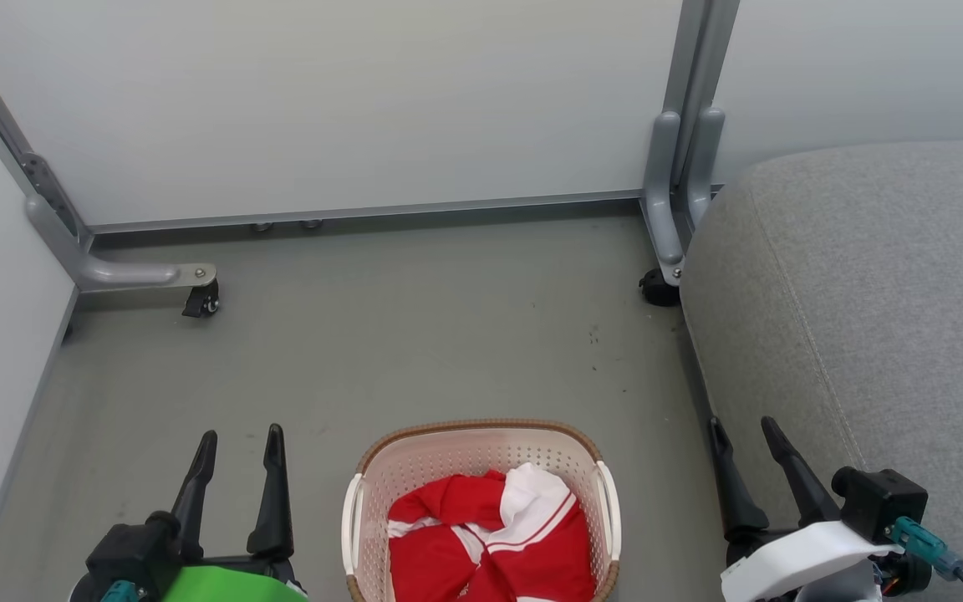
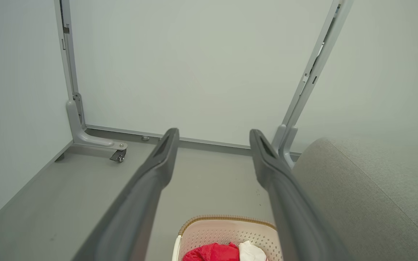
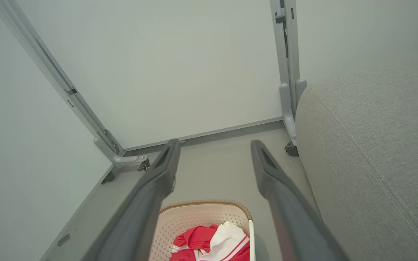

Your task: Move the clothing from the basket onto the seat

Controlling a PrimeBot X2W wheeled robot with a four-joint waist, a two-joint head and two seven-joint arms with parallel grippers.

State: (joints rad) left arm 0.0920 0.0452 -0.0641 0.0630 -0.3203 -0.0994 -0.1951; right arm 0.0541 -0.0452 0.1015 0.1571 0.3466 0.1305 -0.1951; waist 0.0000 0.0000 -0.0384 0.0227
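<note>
The cream basket (image 1: 415,456) with a brown rim stands on the grey floor at the bottom centre of the head view. Red clothing (image 1: 490,543) with white trim and a white panel lies bunched inside it. The big grey seat (image 1: 866,293) rises to the right of the basket. My left gripper (image 1: 239,436) hangs open to the basket's left, holding nothing. My right gripper (image 1: 745,426) is open over the seat's left edge. Both wrist views look down past open fingers at the basket (image 2: 209,232) (image 3: 194,214) and the clothing (image 2: 216,252) (image 3: 209,241).
Pale partition panels (image 1: 323,100) close off the back and left. Their grey metal feet with castors (image 1: 201,297) (image 1: 659,288) stick out onto the floor. Bare floor (image 1: 415,343) lies between the basket and the back panel.
</note>
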